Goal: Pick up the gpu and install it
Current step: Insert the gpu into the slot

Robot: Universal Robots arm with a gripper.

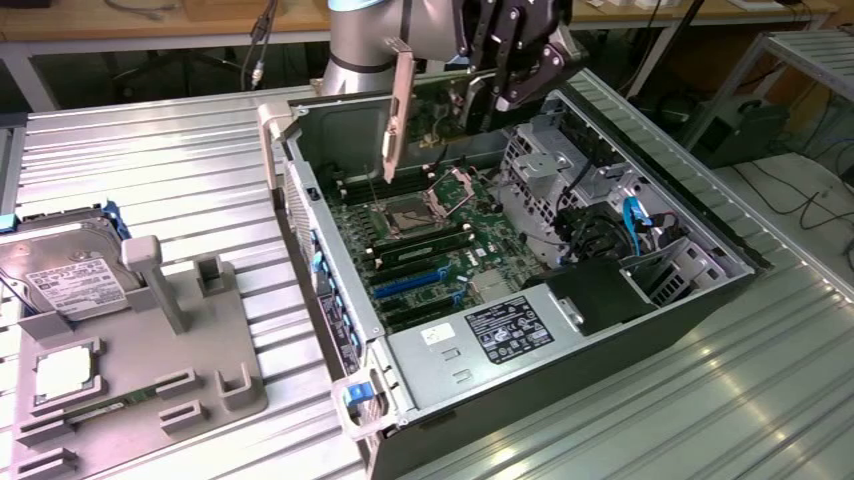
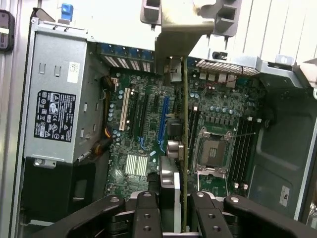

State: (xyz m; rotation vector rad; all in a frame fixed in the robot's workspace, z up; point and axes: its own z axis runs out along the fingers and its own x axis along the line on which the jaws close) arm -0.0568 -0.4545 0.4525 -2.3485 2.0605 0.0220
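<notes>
We log pickup done: tool [image 2: 172, 201] clamped on the gpu [image 1: 430, 105], held upright over the open case [image 1: 300, 200], card not yet seated.

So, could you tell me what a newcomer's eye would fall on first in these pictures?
The open computer case lies on its side on the ribbed metal table, its green motherboard laid bare. Over it the gripper holds the gpu upright, silver bracket toward the exterior view's left. At that view's left edge, a hard drive sits against a grey fixture.
</notes>
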